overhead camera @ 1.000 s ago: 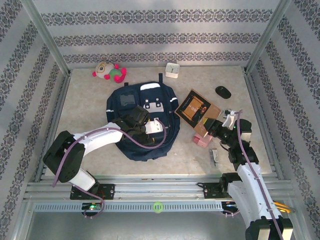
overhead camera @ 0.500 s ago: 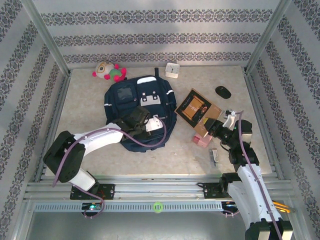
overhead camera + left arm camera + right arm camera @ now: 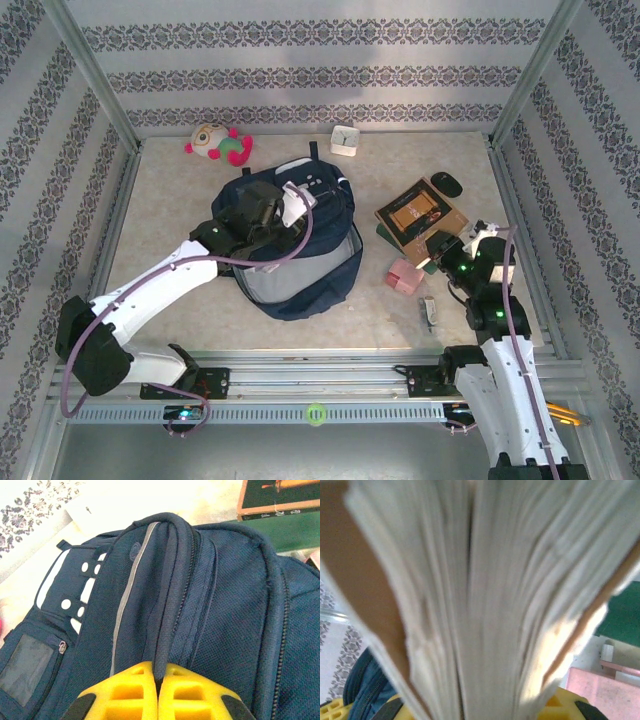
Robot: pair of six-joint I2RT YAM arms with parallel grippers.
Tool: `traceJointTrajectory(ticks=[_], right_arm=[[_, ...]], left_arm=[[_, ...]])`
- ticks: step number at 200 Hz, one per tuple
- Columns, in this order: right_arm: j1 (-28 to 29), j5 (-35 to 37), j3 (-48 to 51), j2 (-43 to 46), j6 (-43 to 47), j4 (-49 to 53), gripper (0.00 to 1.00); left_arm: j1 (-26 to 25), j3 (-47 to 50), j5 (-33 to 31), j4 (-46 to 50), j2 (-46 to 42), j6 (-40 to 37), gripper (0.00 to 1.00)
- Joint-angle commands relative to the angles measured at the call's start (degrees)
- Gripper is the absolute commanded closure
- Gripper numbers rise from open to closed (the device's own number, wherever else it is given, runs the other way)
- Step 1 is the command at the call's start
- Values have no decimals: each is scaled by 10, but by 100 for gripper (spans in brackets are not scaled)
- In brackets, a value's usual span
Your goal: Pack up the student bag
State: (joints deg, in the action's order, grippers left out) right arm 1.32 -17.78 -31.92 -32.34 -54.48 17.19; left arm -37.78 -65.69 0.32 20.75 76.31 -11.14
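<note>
Student bag (image 3: 325, 262): mid-tabletop (image 3: 170, 215), its main mouth gaping toward the arms.
Top view: left tool (image 3: 280, 200) at the bag's far rim; right tool (image 3: 447, 250) holds brown book (image 3: 420, 212) right of the bag; plush toy (image 3: 218, 142) and white cube (image 3: 345, 140) behind; mouse (image 3: 447, 184) and pink block (image 3: 403, 276) nearby.
Left wrist: yellow fingers (image 3: 130, 692) pressed together, pinching a fabric ridge.
Right wrist: tool clamps the book; page edges block the lens.

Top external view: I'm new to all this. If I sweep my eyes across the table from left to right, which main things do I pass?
plush toy → student bag → brown book
</note>
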Motion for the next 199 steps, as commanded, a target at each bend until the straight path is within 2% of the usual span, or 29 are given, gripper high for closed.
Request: traceJointTrajectory(ticks=[1,44,95,117,151,199], right_arm=[[36,11,-29,-1,-69,-18,100],[190,98,-16,-28,-135,-55,100],[355,232,8,-69,-204,-108,100],[400,261,28,-109,-229,-181,100],[473,351,34,-193,-248,-307,100],[508,388,16,-318,-258,-452,100]], left_arm=[[-1,-51,-19,-11,2,74,100],[4,-123,-18,25,41,112,100],[16,-147,-36,25,66,138,100],[17,-154,-9,17,73,149,100],[20,-166,-3,18,79,156,100],[31,-183,17,23,84,159,100]])
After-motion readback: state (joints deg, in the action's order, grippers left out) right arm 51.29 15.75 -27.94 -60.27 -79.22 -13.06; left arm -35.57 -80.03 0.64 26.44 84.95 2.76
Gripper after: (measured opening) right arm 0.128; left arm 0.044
